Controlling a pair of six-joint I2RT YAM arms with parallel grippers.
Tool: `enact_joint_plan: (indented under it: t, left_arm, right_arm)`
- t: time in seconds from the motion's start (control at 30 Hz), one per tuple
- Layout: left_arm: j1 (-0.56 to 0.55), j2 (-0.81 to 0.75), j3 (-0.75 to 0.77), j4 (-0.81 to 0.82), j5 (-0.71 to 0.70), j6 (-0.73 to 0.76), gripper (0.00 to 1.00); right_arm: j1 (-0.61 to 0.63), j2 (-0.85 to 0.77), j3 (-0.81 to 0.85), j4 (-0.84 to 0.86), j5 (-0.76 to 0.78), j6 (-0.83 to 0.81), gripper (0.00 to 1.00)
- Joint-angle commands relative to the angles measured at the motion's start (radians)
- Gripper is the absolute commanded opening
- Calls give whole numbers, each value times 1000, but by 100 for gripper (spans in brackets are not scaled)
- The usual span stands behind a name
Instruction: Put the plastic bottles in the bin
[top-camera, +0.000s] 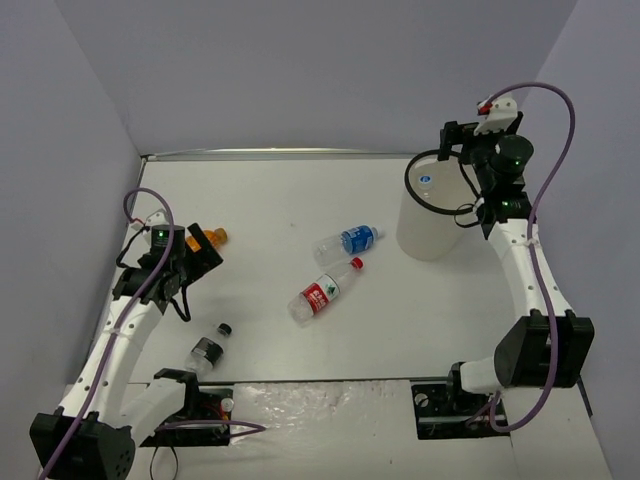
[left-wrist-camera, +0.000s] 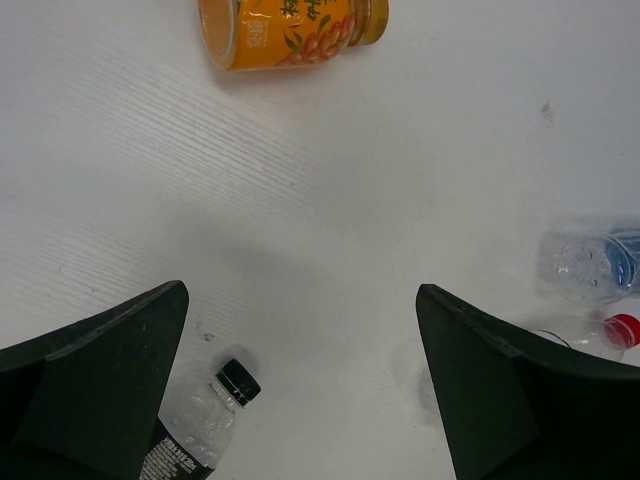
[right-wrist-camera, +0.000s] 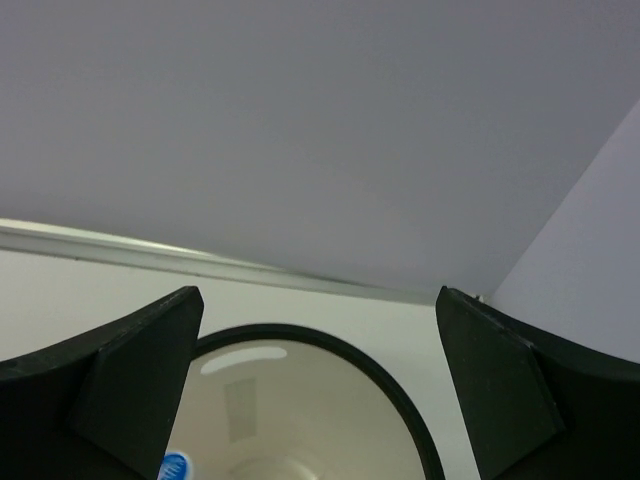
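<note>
The white bin with a thin black rim stands at the back right. My right gripper hovers over its mouth, open and empty; the right wrist view shows the rim between the open fingers. A small blue-and-white round thing lies inside the bin. My left gripper is open and empty above the table, next to the orange bottle. The short clear bottle with a black cap lies near the left arm. The blue-labelled bottle and the red-labelled bottle lie mid-table. No plain clear bottle shows.
Grey walls close the table at the back and both sides. Both arm bases sit at the near edge, with purple cables looping from them. The blue-labelled bottle and a red cap show at the right edge of the left wrist view.
</note>
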Motion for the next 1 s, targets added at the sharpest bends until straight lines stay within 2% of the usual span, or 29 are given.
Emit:
enact_joint_plan:
  t: [0.0,0.1,0.2,0.3,0.37,0.5,0.67,0.77,0.97]
  left_arm:
    - [-3,-8,77,-19,-54,-9,97]
    - [-3,-27,77,-35,-60,-10,97]
    - [-4,-57,67,-33,-33,-4,97]
    - [-4,-94,58,-45,-13,-6,97]
    - [-5,-118,44,-38,7,-9,97]
    - [-6,-170,14,-24,19,-12,97]
    - [-7,-186,15,-30,15,2,97]
    - [-6,-177,8,-23,16,2,97]
    - [-6,-123,-1,-9,22,7,97]
  right_arm:
    - [21,-128,187,-200,-4,75,100]
    - [159,-159,266,-419,51,74,100]
    - [314,-167,258,-589,-182,-175,100]
    - [504,-147,253,-722,-137,-427,100]
    - [587,-92,268,-800,-110,-544,100]
    - [623,40,324,-951,-134,-737,100]
    - [638,151,352,-1002,-144,-941,100]
    - [642,217,385,-1016,-173,-998,100]
    - [646,405,429,-1042,-187,-1011,100]
